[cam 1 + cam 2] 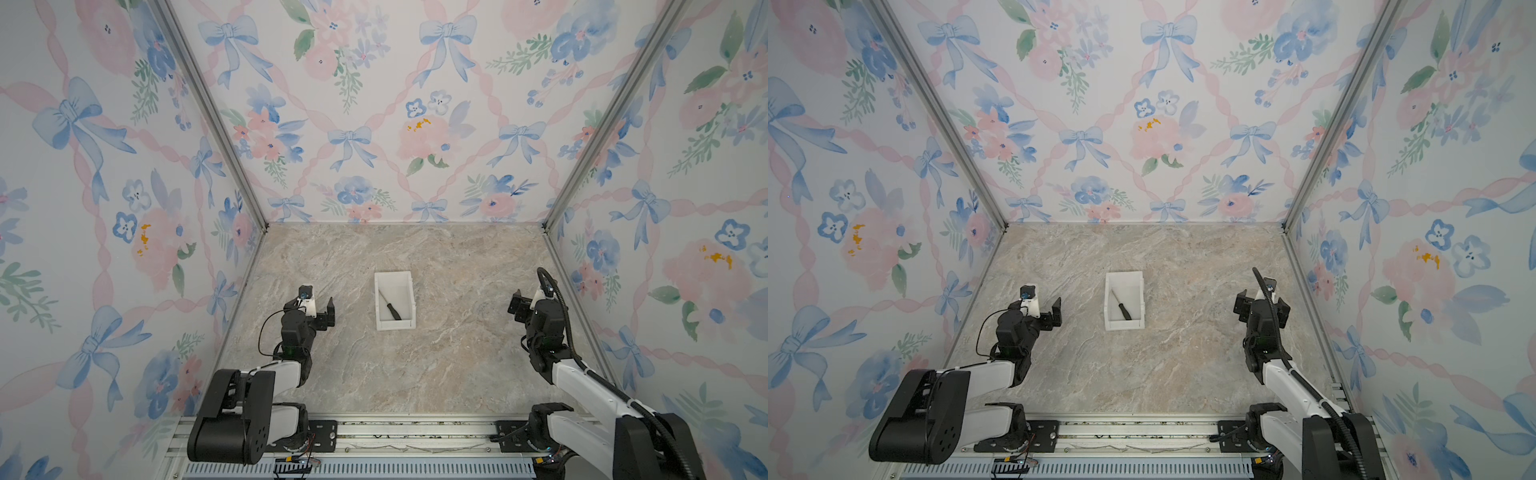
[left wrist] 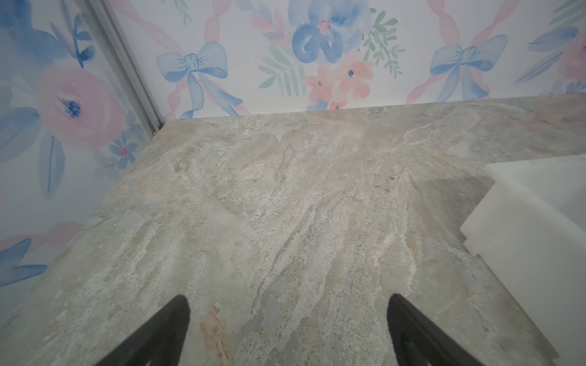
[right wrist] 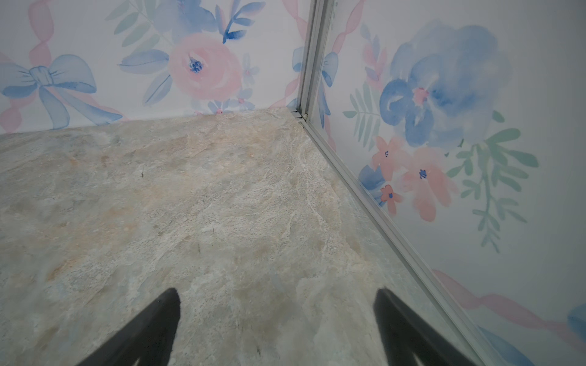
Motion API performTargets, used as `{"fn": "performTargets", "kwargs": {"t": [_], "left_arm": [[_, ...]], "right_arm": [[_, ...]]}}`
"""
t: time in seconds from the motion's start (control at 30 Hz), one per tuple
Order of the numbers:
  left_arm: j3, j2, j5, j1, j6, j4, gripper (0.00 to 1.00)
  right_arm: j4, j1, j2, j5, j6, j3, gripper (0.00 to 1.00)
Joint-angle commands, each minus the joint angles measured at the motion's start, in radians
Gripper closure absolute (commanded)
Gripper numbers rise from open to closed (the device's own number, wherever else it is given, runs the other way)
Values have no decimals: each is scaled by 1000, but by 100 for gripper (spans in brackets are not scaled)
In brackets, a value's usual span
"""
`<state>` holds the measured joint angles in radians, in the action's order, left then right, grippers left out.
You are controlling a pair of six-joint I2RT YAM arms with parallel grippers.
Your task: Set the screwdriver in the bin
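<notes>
The white bin (image 1: 395,324) (image 1: 1124,325) stands in the middle of the stone-patterned tabletop in both top views. The screwdriver (image 1: 391,310) (image 1: 1122,310) lies slanted on its floor, black handle toward the near end. My left gripper (image 1: 316,306) (image 1: 1040,306) hovers open to the left of the bin, apart from it. In the left wrist view, the left gripper (image 2: 287,301) has only bare table between its fingertips, and the bin's outer wall (image 2: 539,221) shows at one edge. My right gripper (image 1: 536,300) (image 1: 1262,302) (image 3: 276,294) is open and empty, far right of the bin, near the side wall.
Floral-papered walls close the table in on three sides, with metal corner posts (image 1: 208,112) (image 1: 611,112). A metal rail (image 1: 415,432) carrying both arm bases runs along the near edge. The right side wall's bottom rail (image 3: 380,218) runs close beside the right gripper.
</notes>
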<state>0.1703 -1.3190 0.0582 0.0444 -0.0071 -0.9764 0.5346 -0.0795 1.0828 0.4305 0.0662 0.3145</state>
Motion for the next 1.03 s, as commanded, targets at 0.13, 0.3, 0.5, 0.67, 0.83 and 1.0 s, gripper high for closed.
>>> {"fn": "performTargets", "kwargs": {"t": [0.13,0.3,0.5,0.67,0.83,1.0], "left_arm": [[-7,-163,96,-11,-44,-297,2],[-29,-251,90,-15,-38,-433,2],[53,-249,84,-15,-38,-276,2],[63,-250,85,-8,-25,-256,2],[63,-250,85,-7,-25,-257,2],[62,-250,85,-6,-26,-255,2]], "right_arm": [[197,29,218,-92,13,52,3],[425,34,423,-173,-8,27,3],[413,14,474,-210,-49,64,3],[393,12,468,-209,-50,69,3],[375,11,467,-231,-59,79,3],[371,13,466,-256,-63,79,3]]}}
